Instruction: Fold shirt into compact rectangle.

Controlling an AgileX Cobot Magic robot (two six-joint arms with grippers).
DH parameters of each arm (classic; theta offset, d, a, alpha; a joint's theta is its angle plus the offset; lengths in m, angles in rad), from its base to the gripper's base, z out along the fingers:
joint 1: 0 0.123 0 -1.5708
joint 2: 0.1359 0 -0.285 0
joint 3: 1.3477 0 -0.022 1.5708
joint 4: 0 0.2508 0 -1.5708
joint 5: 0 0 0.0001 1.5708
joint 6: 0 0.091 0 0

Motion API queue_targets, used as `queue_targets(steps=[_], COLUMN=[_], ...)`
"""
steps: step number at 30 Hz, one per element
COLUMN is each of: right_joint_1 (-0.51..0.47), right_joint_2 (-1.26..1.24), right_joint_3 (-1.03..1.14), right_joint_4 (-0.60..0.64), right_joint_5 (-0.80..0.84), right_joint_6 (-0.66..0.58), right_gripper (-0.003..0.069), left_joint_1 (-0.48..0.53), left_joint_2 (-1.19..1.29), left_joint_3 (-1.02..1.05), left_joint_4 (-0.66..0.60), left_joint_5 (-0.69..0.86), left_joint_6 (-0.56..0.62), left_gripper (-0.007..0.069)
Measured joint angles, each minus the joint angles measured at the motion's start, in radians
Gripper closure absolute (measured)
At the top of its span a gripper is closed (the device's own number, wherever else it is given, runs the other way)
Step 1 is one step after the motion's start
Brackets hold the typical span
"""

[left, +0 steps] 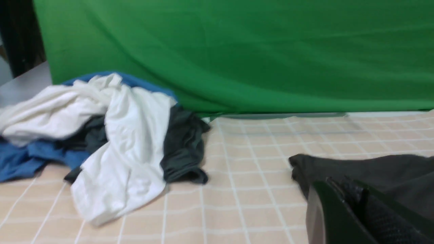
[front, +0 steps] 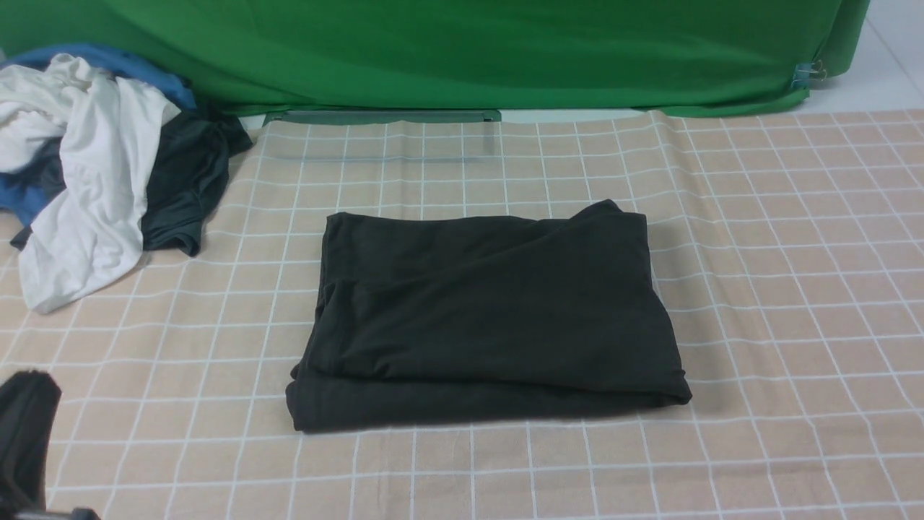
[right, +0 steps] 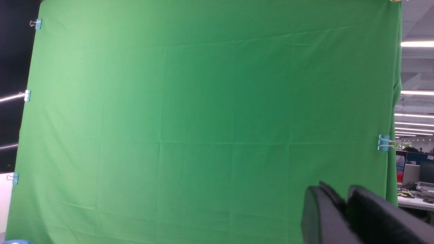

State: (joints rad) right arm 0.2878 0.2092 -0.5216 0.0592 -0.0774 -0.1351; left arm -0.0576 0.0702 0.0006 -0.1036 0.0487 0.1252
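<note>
Nearest the robot, the left claw [front: 27, 426] is moving well above the desk [front: 794, 289], pinched shut, empty, clear of the cloth. Mid-desk the shirt [front: 484, 318] lies folded in a rough rectangle. Risk imo: the top layer sits skewed, so any nudge could slide it open again. The right claw [right: 342, 210] is raised toward the green backdrop [right: 203, 118], nearly closed, holding nothing. Far left is the clothes pile [front: 94, 188].

Right pincer [right: 342, 206]: only blurred dark tips show, rest cut off by the edge; gap unclear. Left pincer [left: 352, 210] likewise cropped, blurred. Shirt [front: 484, 318] print and neck label hidden in folds. Clothes pile [front: 94, 173] cut off at left.
</note>
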Motion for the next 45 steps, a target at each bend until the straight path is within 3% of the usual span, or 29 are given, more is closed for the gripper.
queue_targets(steps=[8,40,45], right_joint_1=[0.0,-0.005,-0.126], right_joint_2=[0.0,-0.009,-0.026], right_joint_3=[0.0,0.0,0.08], right_joint_4=[0.0,0.0,0.0], right_joint_5=[0.0,0.035,0.19], right_joint_6=[0.001,-0.016,-0.039], right_gripper=[0.0496,0.0441,0.0429], left_joint_1=[0.018,0.018,0.018], left_joint_2=[-0.07,-0.07,-0.07], left_joint_3=[0.006,0.006,0.006], left_joint_4=[0.045,0.05,0.05], left_joint_5=[0.177,0.188,0.188], left_joint_6=[0.0,0.0,0.0], left_gripper=[0.0605,0.0605,0.0605])
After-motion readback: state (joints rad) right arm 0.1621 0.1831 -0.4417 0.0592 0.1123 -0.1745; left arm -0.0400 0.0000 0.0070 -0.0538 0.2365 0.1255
